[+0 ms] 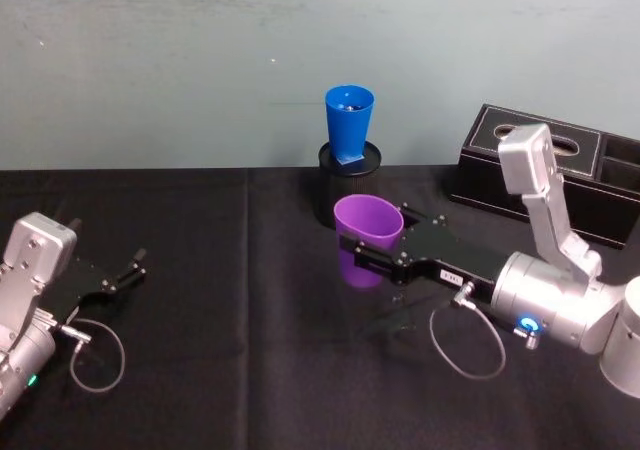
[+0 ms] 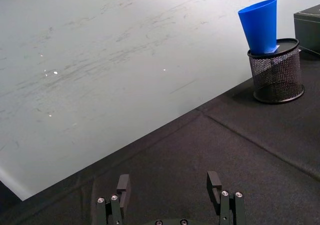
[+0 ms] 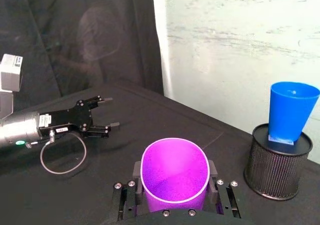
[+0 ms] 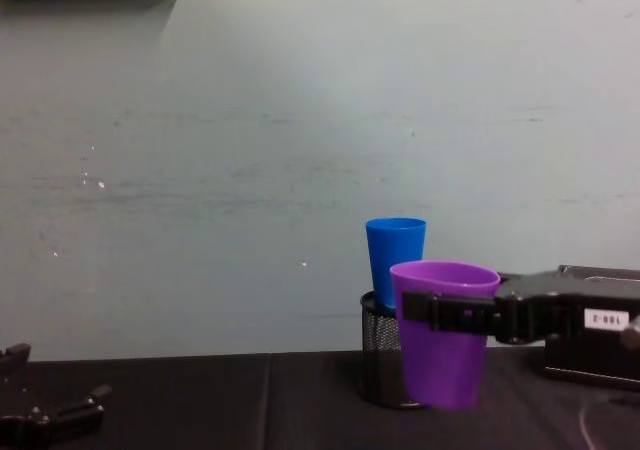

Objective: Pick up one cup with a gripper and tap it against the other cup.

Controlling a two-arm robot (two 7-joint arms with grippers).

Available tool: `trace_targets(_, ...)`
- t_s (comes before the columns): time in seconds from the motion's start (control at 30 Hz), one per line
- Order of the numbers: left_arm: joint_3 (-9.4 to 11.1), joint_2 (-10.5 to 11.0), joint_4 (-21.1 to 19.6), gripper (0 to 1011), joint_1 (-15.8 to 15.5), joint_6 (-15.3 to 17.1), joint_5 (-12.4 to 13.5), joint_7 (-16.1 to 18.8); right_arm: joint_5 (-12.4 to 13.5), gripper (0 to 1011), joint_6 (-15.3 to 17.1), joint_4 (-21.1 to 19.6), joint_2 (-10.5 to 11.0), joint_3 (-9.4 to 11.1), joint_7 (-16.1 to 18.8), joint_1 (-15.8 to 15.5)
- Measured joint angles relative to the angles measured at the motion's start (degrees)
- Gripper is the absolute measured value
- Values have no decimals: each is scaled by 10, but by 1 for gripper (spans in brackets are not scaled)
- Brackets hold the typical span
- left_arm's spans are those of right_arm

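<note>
My right gripper [image 1: 380, 242] is shut on the purple cup [image 1: 368, 225], clamping it below the rim and holding it upright well above the black cloth. From the wrist the same cup [image 3: 174, 172] sits between the fingers [image 3: 135, 187]. The blue cup [image 1: 348, 120] stands on a black mesh holder [image 1: 326, 195] just behind, apart from the purple one. Seen from the chest, the purple cup [image 4: 443, 350] overlaps the blue cup [image 4: 394, 255] and the holder [image 4: 376, 355]. My left gripper [image 1: 128, 268] rests open at the table's left, with nothing in it.
A black compartment box [image 1: 560, 170] stands at the back right, behind my right arm. A pale wall closes the table's far edge. Black cloth [image 1: 240, 350] covers the table between the two arms. Cable loops hang from both wrists.
</note>
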Motion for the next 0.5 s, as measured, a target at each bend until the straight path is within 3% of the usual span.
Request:
trace_targets(0.17,0,0,0,1000,0,0,0,0,1,715,22,-9,11,-9,-6,19)
trace_targets(0.5,0,0,0,1000,0,0,0,0,7,715,30,-13,17,-14,-11,30)
